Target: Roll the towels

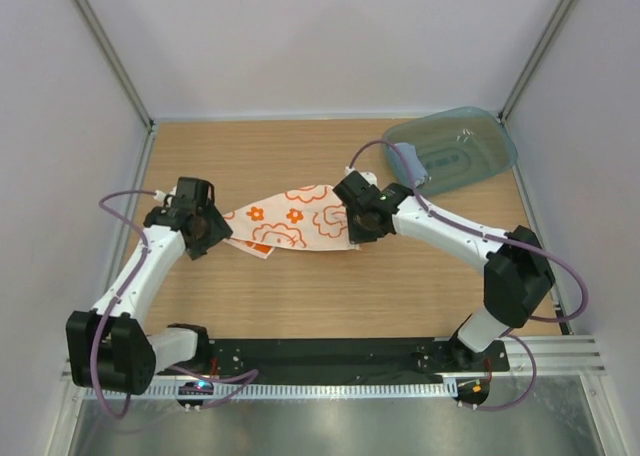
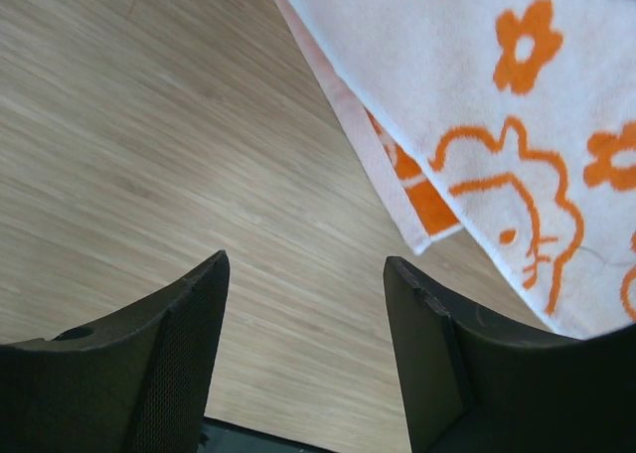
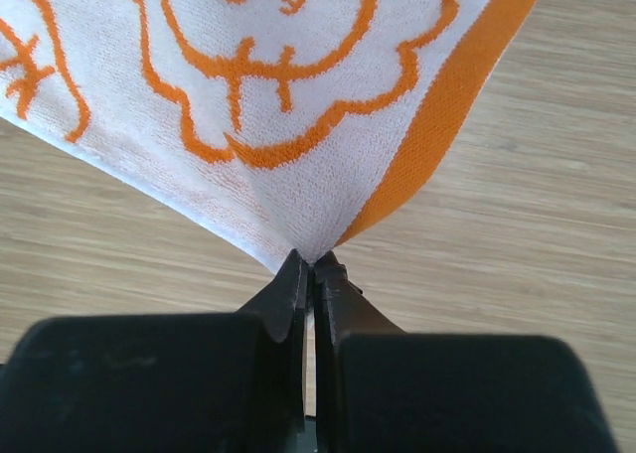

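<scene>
The white towel with orange flower and lion prints (image 1: 295, 216) lies stretched across the middle of the wooden table. My right gripper (image 3: 313, 259) is shut on its right corner, where the orange edging (image 3: 447, 125) meets the white cloth (image 3: 268, 85), and that corner is pulled into a point. At the towel's left end my left gripper (image 2: 303, 264) stands open over bare wood, with the folded towel edge (image 2: 417, 195) just off to its right and nothing between its fingers. The light blue towel (image 1: 408, 162) sits bunched at the left end of the tray.
A translucent teal plastic tray (image 1: 480, 141) rests at the back right corner. White walls enclose the table on three sides. A black rail with the arm bases (image 1: 330, 354) runs along the near edge.
</scene>
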Robot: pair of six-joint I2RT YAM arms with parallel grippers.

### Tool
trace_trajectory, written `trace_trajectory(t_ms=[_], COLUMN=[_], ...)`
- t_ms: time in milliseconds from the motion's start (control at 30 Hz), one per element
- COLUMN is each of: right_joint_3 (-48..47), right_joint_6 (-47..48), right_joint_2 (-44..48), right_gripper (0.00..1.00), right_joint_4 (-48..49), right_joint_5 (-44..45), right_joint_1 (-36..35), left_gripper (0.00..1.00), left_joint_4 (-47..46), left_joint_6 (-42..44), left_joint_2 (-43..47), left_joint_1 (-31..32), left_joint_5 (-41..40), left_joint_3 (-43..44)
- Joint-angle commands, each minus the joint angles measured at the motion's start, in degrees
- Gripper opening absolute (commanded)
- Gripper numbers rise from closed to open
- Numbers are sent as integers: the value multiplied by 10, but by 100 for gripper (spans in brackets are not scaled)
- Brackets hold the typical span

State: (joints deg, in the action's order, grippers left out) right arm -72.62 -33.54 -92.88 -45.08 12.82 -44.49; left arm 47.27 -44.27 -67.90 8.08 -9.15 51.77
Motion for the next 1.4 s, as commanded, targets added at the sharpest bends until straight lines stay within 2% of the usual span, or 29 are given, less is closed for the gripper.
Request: trace_trajectory(t_ms=[0,467,967,1067,1100,1200,1267,1367], right_joint_3=[21,69,67,65,65,64,62,56], right_joint_6=[17,44,55,56,57,58,58,57], right_joint_2=[38,122,153,158,160,157,155,149], right_gripper=[1,1,1,1,1,1,1,1], right_joint_4=[9,8,-19,-25,-26,-26,-28,-29], right_joint_5=[-11,-48,-56,-57,-57,-62,-67,-67], right_joint_1=[12,44,54,56,57,57,58,57], left_gripper=[65,61,59,52,44,29,24,10], left_joint_4=[-57,-128,-159,-173,-177,-193,-205,-214], left_joint_6=[-41,-74,-57,-58,-60,-71,-76,-75], left_joint_2=[-7,-135,-206,-220,-229,-247,-252,-251], left_joint_1=[-10,-19,-36,-37,-37,-37,-37,-36], left_joint_5=[-22,-36,-79,-67,-60,-29,-13,1], left_joint_3=[0,18,51,54,53,53,51,47])
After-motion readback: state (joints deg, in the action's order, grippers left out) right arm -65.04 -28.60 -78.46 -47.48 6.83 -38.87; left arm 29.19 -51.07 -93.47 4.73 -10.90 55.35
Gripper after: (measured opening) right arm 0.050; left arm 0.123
